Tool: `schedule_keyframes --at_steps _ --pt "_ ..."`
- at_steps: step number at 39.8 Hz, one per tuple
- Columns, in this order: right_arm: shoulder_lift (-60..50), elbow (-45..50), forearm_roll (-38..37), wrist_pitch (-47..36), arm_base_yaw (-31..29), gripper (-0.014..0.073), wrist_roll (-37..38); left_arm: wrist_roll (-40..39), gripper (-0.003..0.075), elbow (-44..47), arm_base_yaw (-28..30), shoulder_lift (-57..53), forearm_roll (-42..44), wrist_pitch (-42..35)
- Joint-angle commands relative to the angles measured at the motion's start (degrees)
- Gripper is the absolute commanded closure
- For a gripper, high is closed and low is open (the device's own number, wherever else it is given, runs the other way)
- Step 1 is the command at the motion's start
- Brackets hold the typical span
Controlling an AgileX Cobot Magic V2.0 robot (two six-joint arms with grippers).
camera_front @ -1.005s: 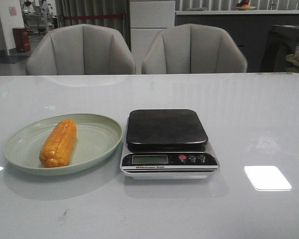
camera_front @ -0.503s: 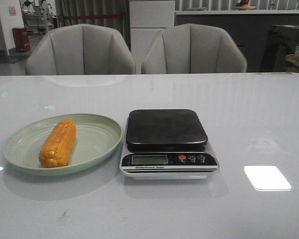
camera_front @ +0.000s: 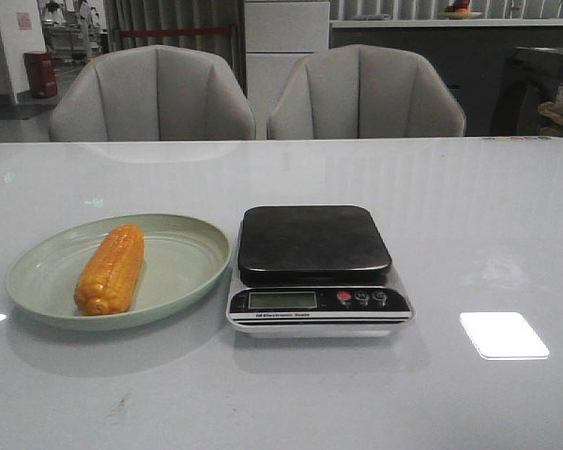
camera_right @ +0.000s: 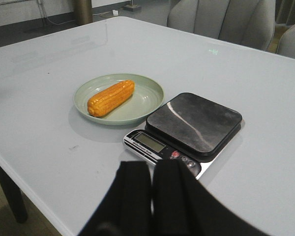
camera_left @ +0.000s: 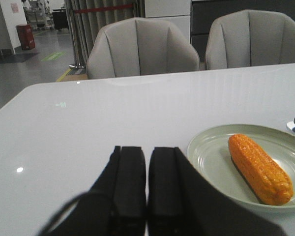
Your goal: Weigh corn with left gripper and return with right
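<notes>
Corn (camera_front: pixel 110 269) on plate (camera_front: pixel 183 267); both jaws closed, empty.

Only the wrist views show any of the robot. The left gripper (camera_left: pixel 146 196) is matte black: two flat, blocky fingers (camera_left: pixel 130 182) with squared tips and faint lengthwise ridges, widening toward a dark body that blurs out of focus. The right gripper (camera_right: pixel 151 189) looks the same, its black fingers (camera_right: pixel 172 191) flat and squared at the tips. Any screws or markings are perhaps lost in shadow.
</notes>
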Motion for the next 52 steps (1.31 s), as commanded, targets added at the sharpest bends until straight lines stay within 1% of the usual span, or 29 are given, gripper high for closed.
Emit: schedule_keyframes --at_steps 1,37,41,43,46,52 --pt "0.4 -1.6 -0.9 -4.4 -0.3 0.0426 -0.5 0.0 0.0598 1.8 0.1 -1.2 -0.6 -5.8" --pt "0.3 -1.4 -0.9 -4.5 -0.3 0.0426 -0.5 0.0 0.0598 1.8 0.1 -1.2 -0.6 -5.8" --pt "0.3 -1.4 -0.9 -4.6 -1.0 0.0426 -0.5 0.0 0.0598 1.8 0.1 -1.2 -0.6 -5.8" --pt "0.3 -1.1 -0.9 -4.8 -2.1 0.0426 -0.5 0.0 0.0598 1.8 0.1 -1.2 -0.6 -5.8" --pt "0.3 -0.1 -0.9 -5.4 -5.3 0.0426 -0.5 0.0 0.0598 1.8 0.1 -1.2 -0.6 -5.8" --pt "0.3 3.2 0.5 -10.4 -15.0 0.0426 -0.5 0.0 0.0598 1.8 0.1 -1.2 -0.6 -5.8"
